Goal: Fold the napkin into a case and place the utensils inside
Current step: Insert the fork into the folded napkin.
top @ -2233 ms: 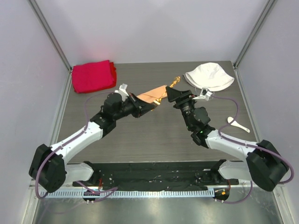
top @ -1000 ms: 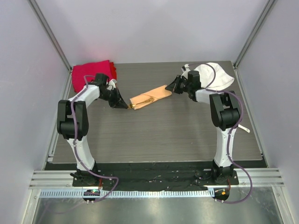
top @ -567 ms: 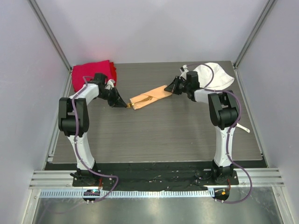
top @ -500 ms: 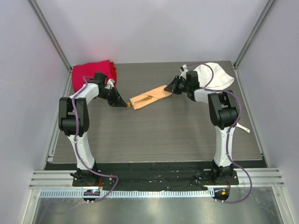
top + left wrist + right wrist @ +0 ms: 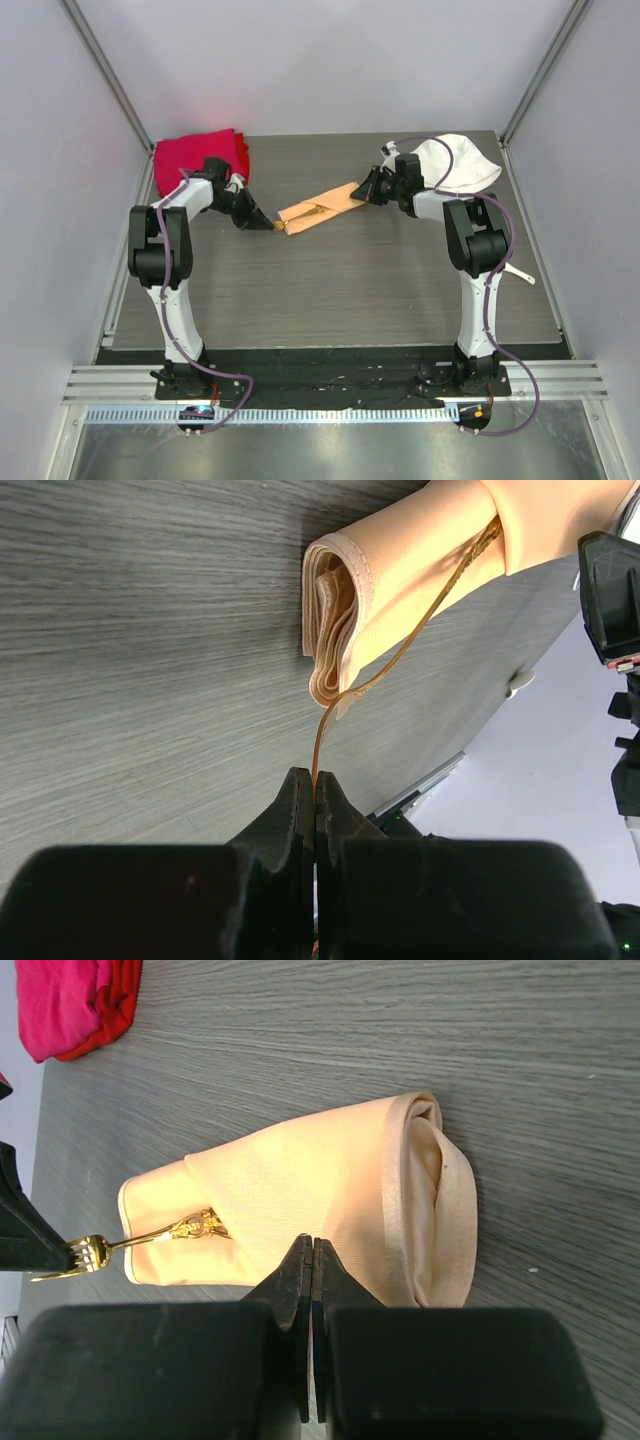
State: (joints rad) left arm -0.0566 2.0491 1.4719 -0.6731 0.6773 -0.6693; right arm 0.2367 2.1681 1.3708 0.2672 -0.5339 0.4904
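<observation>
Left hand point(image 5: 314, 780) clamps the gold fork point(image 5: 140, 1241) by its tines just beside the case point(image 5: 300, 1180), likely to slide it in; right hand point(image 5: 311, 1245), closed, seems to pin the case's opposite end.

Case point(image 5: 320, 208): peach-tan satin cloth, smooth, with a soft sheen; the hems are stitched.
Fork point(image 5: 90, 1254), protruding from the case's left end: gold-coloured metal, polished and reflective, with an embossed handle.
Table point(image 5: 330, 290), beneath the case: dark grey wood-grain surface, matt, finely streaked.
Left gripper point(image 5: 314, 780) and right gripper point(image 5: 311, 1245), one at each end of the case: matt black fingers, plastic by appearance.
Red cloth point(image 5: 200, 162), left of the case: thick and matt.
Hat point(image 5: 455, 160), right of the case: white cloth, matt.
Spoon point(image 5: 520, 275), right of the case: white and smooth; material cannot be told.
</observation>
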